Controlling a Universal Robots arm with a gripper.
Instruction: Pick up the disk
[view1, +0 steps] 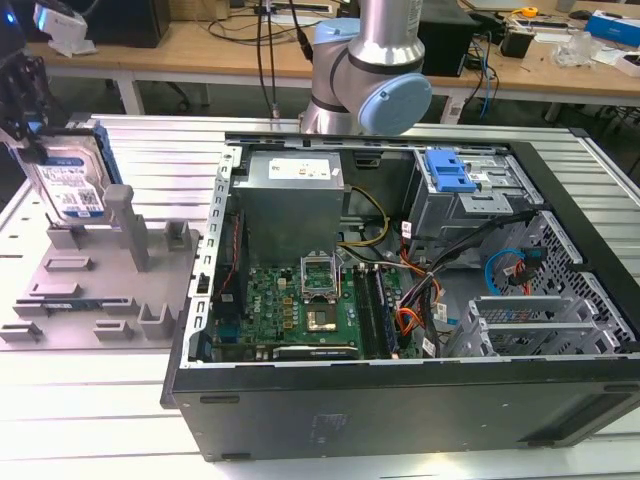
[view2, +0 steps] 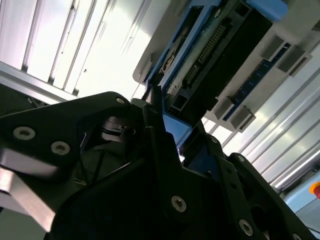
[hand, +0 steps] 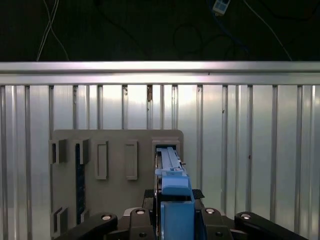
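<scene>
**A:** Silver-grey metal with blue plastic rails; that is the disk (view1: 68, 178), and my gripper (hand: 172, 220) has it clamped between its black fingers; in the exterior view it stands upright on edge at about 9 o'clock, over the grey fixture plate (view1: 90, 290).

**B:** So is the pick done?

**A:** Largely, I judge; the grasp is made and the disk appears clear of the plate, though I cannot tell whether its lower edge has fully left the slot (hand: 167, 150) beneath it; in the first wrist view that slot sits just past the disk's blue rail, at 12 o'clock from my fingers.

**B:** What is the surface like?

**A:** The disk is flat and rectangular, with a white-and-blue label on 1 broad face; in the second wrist view I see its dark underside and a row of connector pins; rigid stuff, nothing that yields. The plate is matte grey with moulded pockets and upright posts; it lies on a ribbed aluminium table (view1: 90, 400) that glares brightly.

**B:** And the computer?

**A:** The open black case (view1: 400, 400) lies well apart, at 3 o'clock from the disk; circuit board, cables and a blue latch (view1: 448, 170) inside.
</scene>
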